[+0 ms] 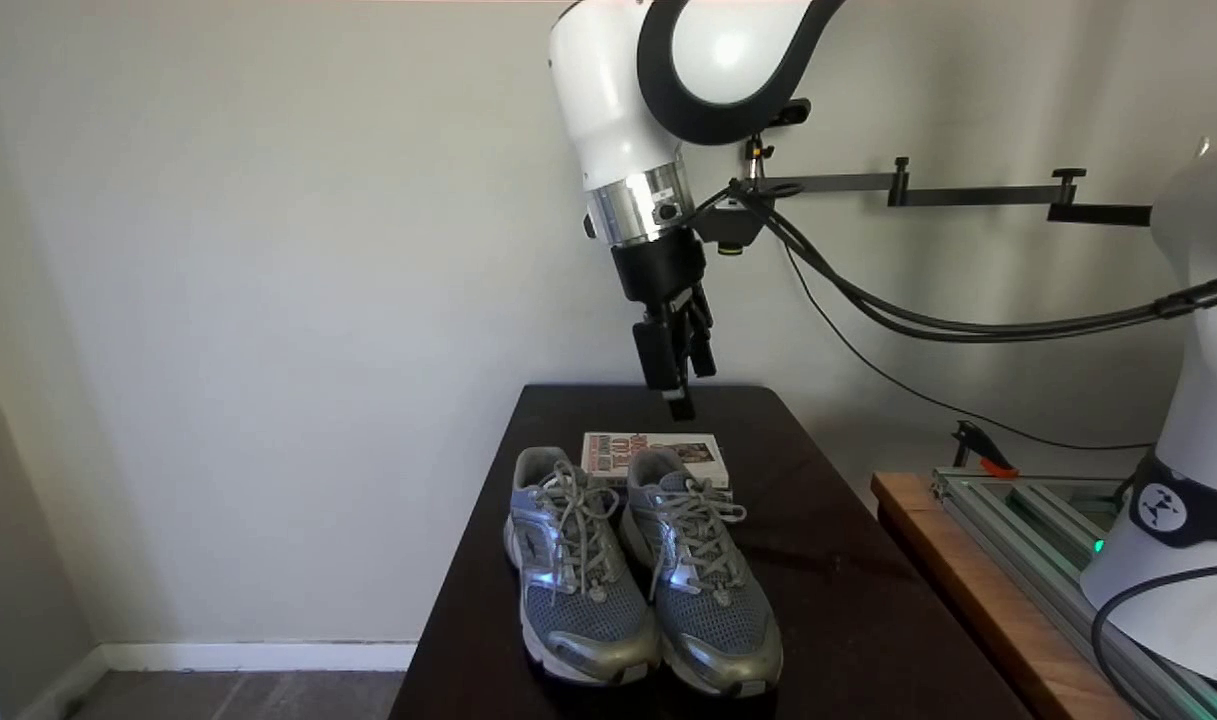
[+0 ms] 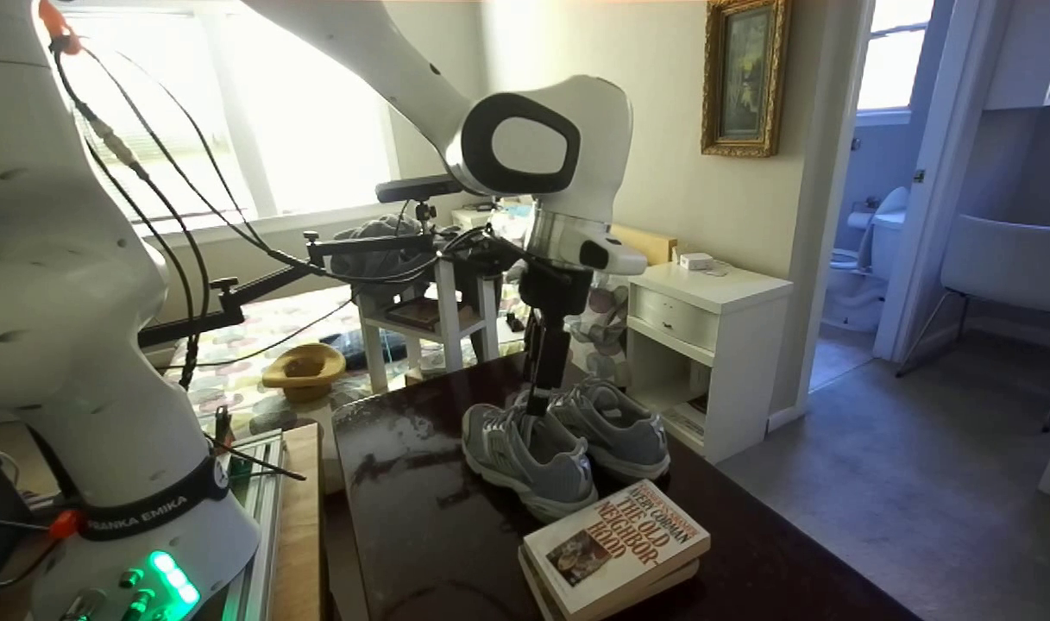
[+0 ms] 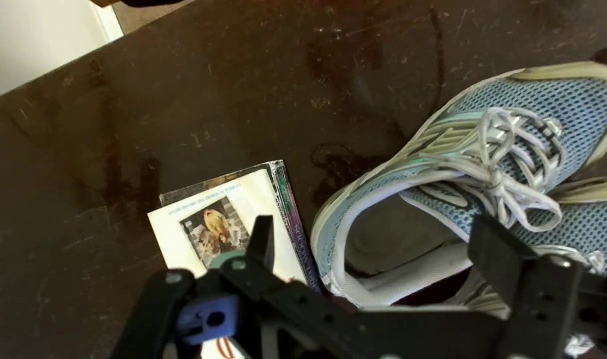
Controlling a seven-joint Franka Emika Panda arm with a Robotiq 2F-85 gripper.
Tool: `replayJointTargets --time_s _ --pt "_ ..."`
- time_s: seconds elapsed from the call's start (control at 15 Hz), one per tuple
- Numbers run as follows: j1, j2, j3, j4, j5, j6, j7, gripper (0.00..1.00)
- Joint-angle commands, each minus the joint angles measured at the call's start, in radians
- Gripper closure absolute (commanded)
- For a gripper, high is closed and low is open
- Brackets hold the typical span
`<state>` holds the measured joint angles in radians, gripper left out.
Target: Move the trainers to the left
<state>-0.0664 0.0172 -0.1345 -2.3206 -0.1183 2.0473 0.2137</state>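
The trainers are a pair of grey-silver mesh running shoes with pale laces. In an exterior view, one trainer (image 1: 578,600) stands beside the other trainer (image 1: 713,600), both upright on the dark table (image 1: 848,620). The pair also shows in an exterior view, with one shoe (image 2: 525,466) beside the other (image 2: 615,431). My gripper (image 1: 680,395) hangs above the table, apart from the shoes. In the wrist view, the open gripper (image 3: 373,239) has one finger over the books and one over the shoes. One trainer (image 3: 527,144) shows its heel opening between the fingers; the other trainer (image 3: 590,224) is partly hidden.
A small stack of books (image 1: 653,455) lies right at the heels of the shoes; it also shows in an exterior view (image 2: 615,548) and in the wrist view (image 3: 271,199). A white nightstand (image 2: 706,302) stands beyond the table. The robot's base stands on a wooden bench (image 1: 988,590) alongside.
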Motion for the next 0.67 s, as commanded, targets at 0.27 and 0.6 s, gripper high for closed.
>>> replayJointTargets --time_s 0.27,0.6 --pt "-0.019 -0.045 0.011 -0.025 0.094 -0.017 -0.234 0.00" --pt "-0.018 -0.015 0.012 -0.006 0.095 -0.010 -0.198 0.00"
